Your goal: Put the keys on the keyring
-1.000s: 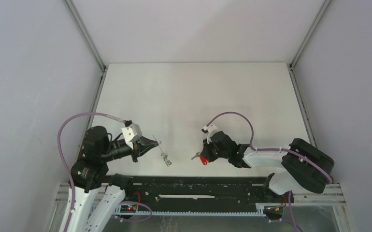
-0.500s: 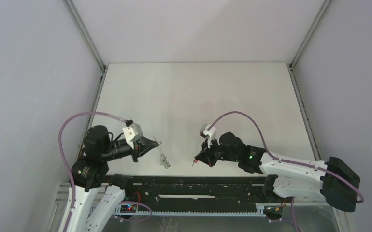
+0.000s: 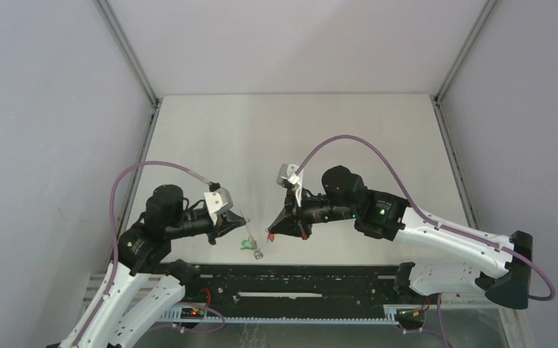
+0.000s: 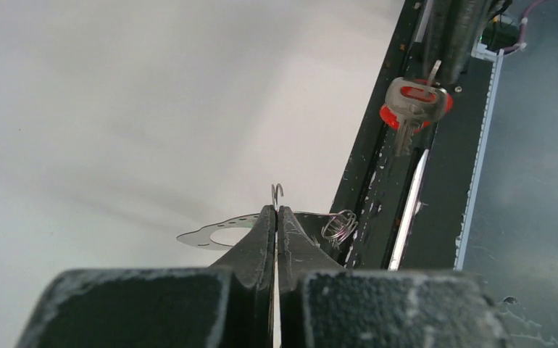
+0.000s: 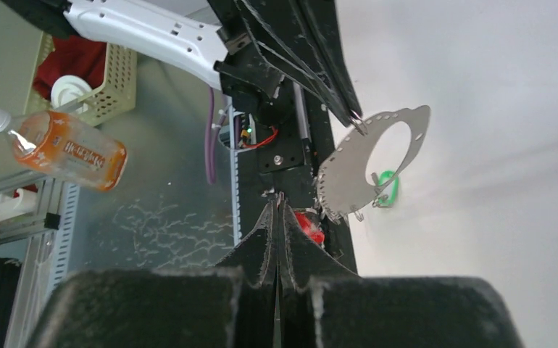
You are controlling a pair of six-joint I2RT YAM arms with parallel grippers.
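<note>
at the near edge of the counter [image 4: 117,109], left of the middle, the left claw [image 4: 276,214] is clenched on the keyring [image 5: 367,163], a flat silver plate with a large oval hole held up off the surface, with its hooked wire end [image 4: 277,191] poking out just past the fingertips. the green key [image 5: 386,187] shows at the plate's lower end; whether it is threaded on or only lies below it, i cannot tell. just to the right, apart from the plate, the right claw [image 5: 279,206] is clenched on the red key [image 4: 414,101], held by a small wire ring through its head with the blade hanging down over the black rail [image 3: 298,279]. the main risk, as i judge it, is alignment: the hole in the head is a wide slot clear of the fingertips, but the wire end is thin, so a slight miss would push the plate aside instead of threading it. a nudge could also twist the key in so narrow a grip, or knock it loose to drop onto the rail or past the near edge, where it would be hard to pick up. with both claws this near each other, their tips could collide, and a jolt might shake the green key off an open end.
</note>
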